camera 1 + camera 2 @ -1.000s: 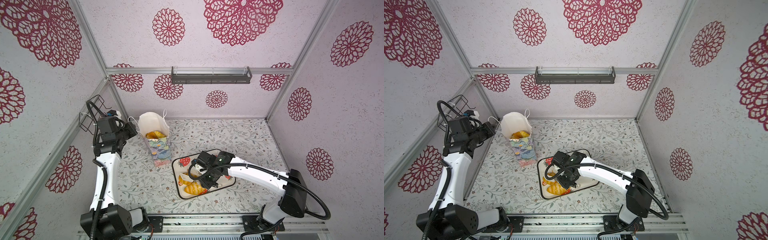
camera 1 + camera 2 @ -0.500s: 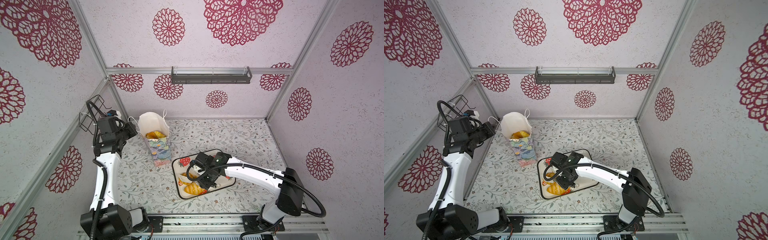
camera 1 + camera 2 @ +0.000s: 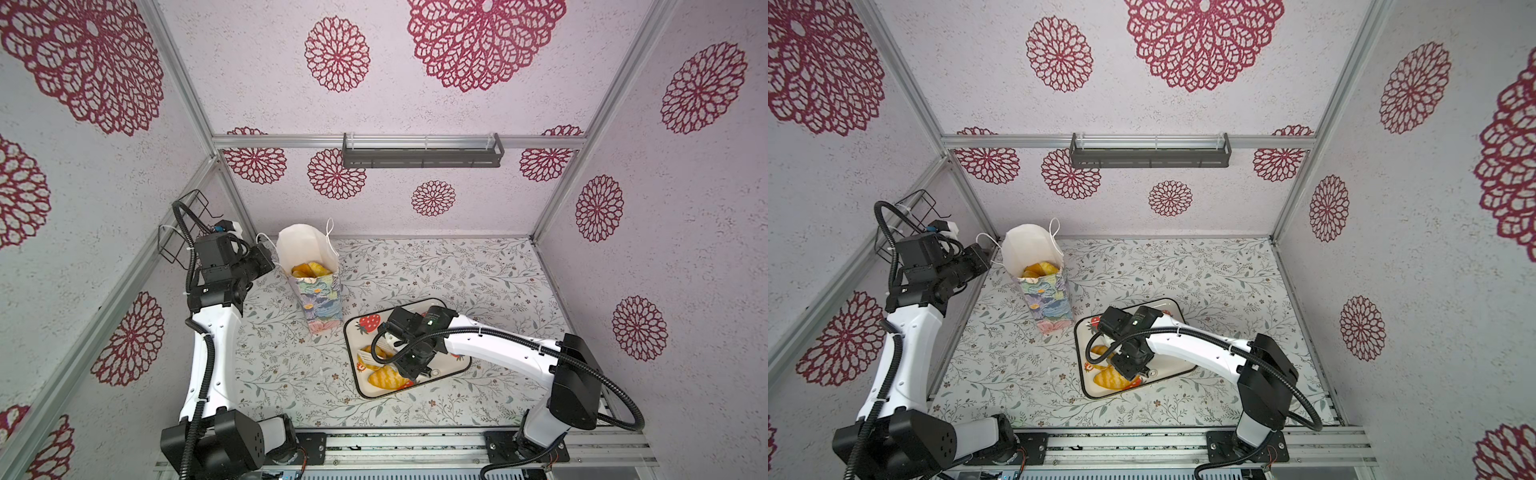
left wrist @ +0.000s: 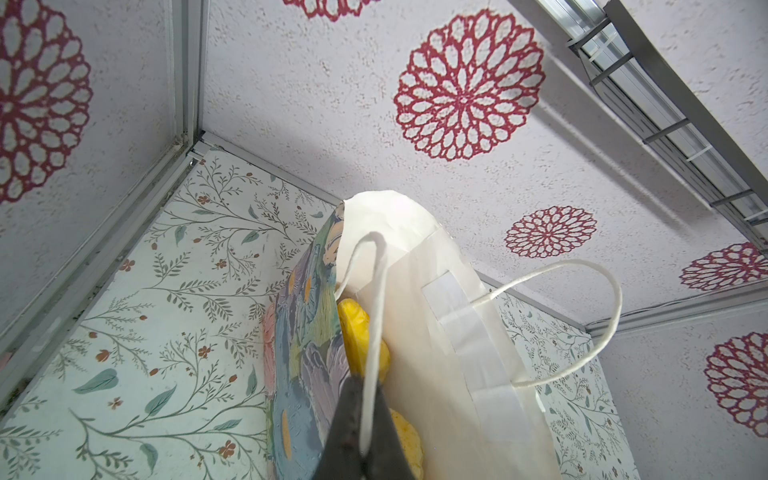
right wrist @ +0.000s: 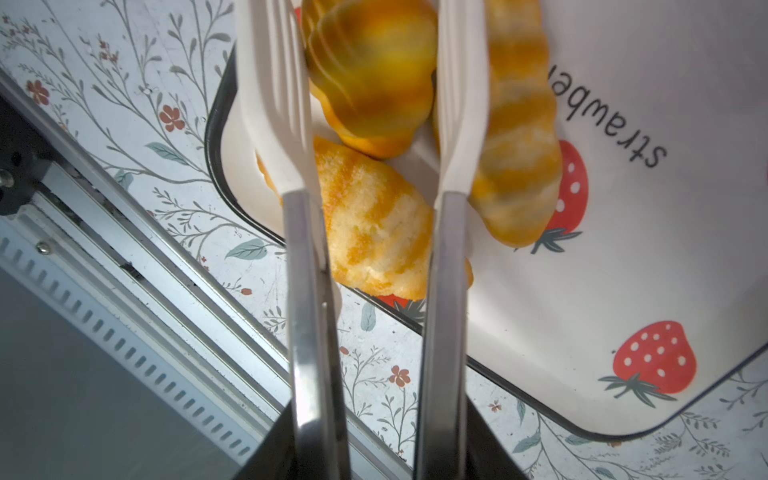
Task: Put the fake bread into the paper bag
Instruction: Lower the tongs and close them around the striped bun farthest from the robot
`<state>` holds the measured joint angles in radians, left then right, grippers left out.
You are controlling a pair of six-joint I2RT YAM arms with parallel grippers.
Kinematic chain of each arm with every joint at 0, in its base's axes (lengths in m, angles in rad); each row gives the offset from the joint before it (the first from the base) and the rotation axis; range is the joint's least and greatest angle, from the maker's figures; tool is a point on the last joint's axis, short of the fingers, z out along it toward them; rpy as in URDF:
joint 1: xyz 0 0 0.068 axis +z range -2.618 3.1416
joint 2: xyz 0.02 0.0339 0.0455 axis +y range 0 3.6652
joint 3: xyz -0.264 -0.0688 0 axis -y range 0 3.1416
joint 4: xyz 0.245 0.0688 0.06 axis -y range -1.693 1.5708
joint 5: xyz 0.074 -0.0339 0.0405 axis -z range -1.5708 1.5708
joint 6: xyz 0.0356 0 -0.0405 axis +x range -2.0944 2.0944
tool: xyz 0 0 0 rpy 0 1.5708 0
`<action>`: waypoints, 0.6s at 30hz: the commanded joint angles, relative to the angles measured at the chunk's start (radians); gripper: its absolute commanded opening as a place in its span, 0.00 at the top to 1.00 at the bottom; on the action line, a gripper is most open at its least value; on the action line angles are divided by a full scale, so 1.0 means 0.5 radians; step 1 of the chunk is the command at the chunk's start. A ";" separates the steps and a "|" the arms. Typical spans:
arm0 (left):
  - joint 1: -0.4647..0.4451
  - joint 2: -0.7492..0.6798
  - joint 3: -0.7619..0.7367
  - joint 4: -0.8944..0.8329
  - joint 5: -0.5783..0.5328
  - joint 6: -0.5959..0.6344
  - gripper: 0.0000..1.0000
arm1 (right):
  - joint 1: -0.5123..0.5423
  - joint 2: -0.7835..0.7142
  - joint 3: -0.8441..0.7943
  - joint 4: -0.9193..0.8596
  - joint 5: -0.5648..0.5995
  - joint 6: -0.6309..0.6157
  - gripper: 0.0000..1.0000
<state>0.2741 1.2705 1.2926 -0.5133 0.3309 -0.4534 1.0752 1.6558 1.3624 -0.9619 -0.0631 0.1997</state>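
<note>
The paper bag point(image 3: 318, 299) point(image 3: 1047, 299) stands upright at the back left, with fake bread point(image 3: 306, 270) point(image 3: 1040, 270) point(image 4: 358, 332) inside. My left gripper point(image 3: 269, 261) point(image 3: 987, 258) point(image 4: 365, 409) is shut on the bag's white cord handle point(image 4: 376, 311). My right gripper point(image 3: 401, 355) point(image 3: 1125, 355) point(image 5: 376, 415) is shut on metal tongs point(image 5: 444, 249) with white tips. The tips stand either side of a croissant point(image 5: 370, 70) point(image 3: 372, 353) over the strawberry tray point(image 3: 354, 345) point(image 5: 623, 249). Two more croissants point(image 5: 374, 224) point(image 5: 515, 145) lie on the tray.
A dark wall shelf point(image 3: 422, 156) hangs on the back wall. A wire basket point(image 3: 183, 226) is fixed to the left wall behind my left arm. The metal rail point(image 5: 124, 266) runs along the table's front edge near the tray.
The tongs have closed in on the croissant, which now looks blurred between the tips. My right arm shifted slightly over the tray. The left gripper and the bag have stayed put.
</note>
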 commanded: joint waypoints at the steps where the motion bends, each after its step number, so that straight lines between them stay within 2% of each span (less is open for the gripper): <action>1: 0.021 -0.013 -0.019 0.041 0.001 0.011 1.00 | 0.019 -0.010 0.036 -0.016 0.041 -0.044 0.61; 18: 0.022 0.005 -0.020 0.051 0.011 0.005 1.00 | 0.008 -0.129 0.206 0.046 0.225 0.024 0.68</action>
<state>0.2741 1.2705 1.2926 -0.5133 0.3313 -0.4538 1.0782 1.6531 1.4124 -0.9562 0.0051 0.2005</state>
